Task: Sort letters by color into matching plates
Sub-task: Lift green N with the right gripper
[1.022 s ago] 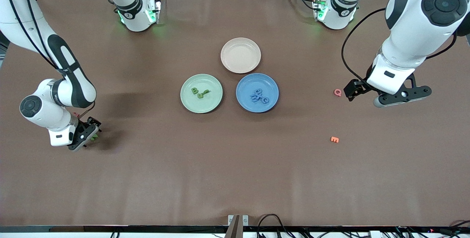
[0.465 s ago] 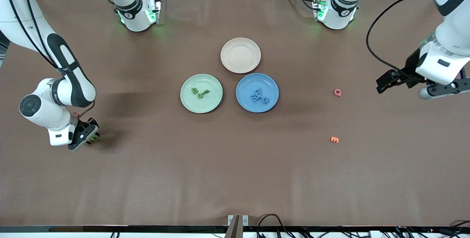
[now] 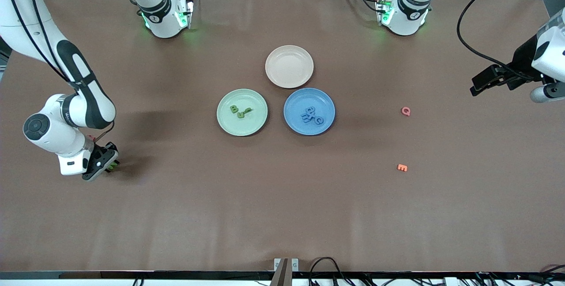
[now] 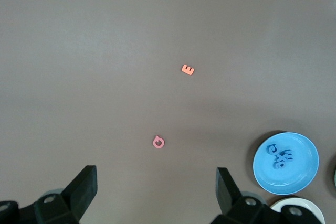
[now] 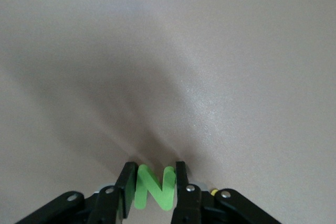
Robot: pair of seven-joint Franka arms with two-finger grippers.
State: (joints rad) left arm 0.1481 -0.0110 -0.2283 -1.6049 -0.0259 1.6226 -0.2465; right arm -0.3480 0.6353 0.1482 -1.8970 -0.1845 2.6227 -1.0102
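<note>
The right gripper (image 5: 152, 184) sits low at the right arm's end of the table, fingers clamped on a green letter N (image 5: 154, 187). The left gripper (image 4: 157, 192) hangs spread wide over the left arm's end. Green letters (image 3: 239, 111) lie in the green plate (image 3: 229, 126), blue letters (image 3: 311, 116) in the blue plate (image 3: 296, 125).

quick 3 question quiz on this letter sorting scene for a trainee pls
1. True or false: the right gripper has its fingers on both sides of a green N.
2. Which plate has nothing in it? A) green plate B) blue plate C) beige plate
3. Fill in: the pink Q and orange E lie on the table toward the ___ arm's end.

Key:
1. True
2. C
3. left; the open left gripper is in the air over that end of the table.
</note>
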